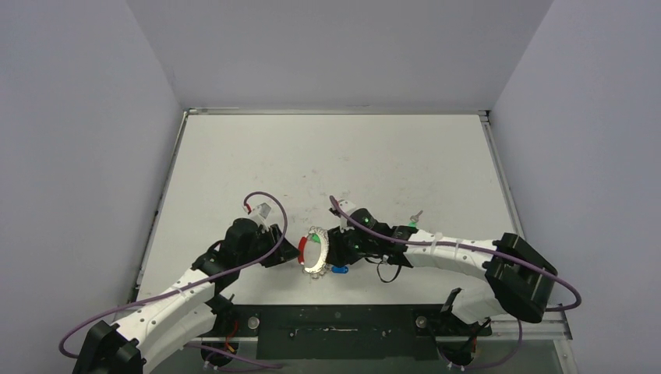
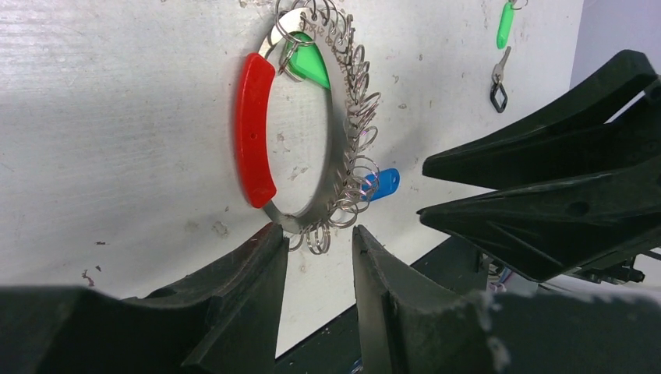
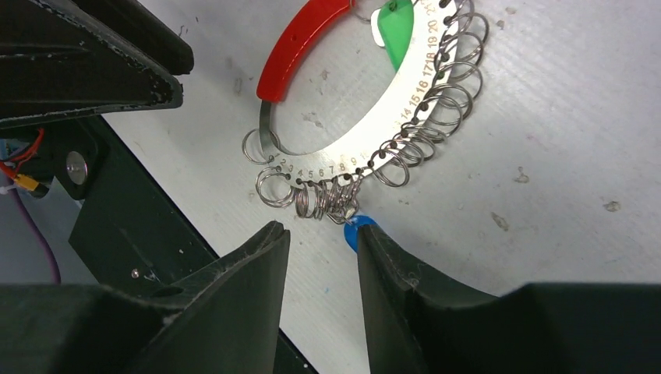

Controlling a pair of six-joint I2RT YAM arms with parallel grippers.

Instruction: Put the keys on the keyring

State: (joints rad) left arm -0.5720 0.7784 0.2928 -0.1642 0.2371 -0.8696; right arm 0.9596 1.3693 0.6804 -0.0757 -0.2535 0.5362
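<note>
Centrally, the keyring (image 2: 253,132) lay on the surface (image 2: 117,117), green key (image 2: 305,64) at its top, blue key (image 2: 382,185) lower right. Jaws of the left gripper (image 2: 319,234) and right gripper (image 3: 322,230) stood partly apart at its rim, clamping nothing.

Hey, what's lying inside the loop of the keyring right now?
The head of a green key pokes into the keyring at its far side; the rest is bare table. Its shaft is hidden.

The keyring (image 2: 337,109) is gleaming as polished metal, its red section (image 2: 253,132) shining like glossy plastic. The green key (image 2: 308,66) and blue key (image 2: 382,185) are showing smooth plastic heads; the bench (image 2: 117,117) is looking matt and scuffed.
</note>
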